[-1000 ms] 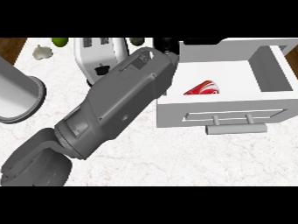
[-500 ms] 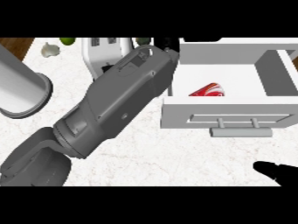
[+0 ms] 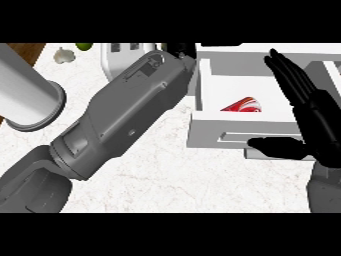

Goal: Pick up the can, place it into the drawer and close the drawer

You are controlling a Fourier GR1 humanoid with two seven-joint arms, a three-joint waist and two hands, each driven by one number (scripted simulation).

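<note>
The white drawer [image 3: 219, 134] stands pulled out at the right of the marble counter. Inside it lies the red can [image 3: 243, 105], on its side near the front wall. My right hand [image 3: 319, 120] is open above the drawer's right half, fingers straight and pointing away, the thumb stretched left over the drawer's front and hiding most of the handle. It does not touch the can. My left forearm [image 3: 125, 117] runs diagonally from the lower left to the drawer's back left corner. Only a small black part of my left hand [image 3: 179, 49] shows there.
A tall white cylinder [image 3: 16, 92] stands at the counter's left edge, with dark wood beyond it. A garlic bulb [image 3: 64, 56] and a green fruit [image 3: 83, 46] lie at the back left. A white appliance [image 3: 120, 56] sits behind my left forearm.
My right hand has risen from the lower right corner to above the drawer's front and right side. The left arm has kept its place, and the can has not moved.
</note>
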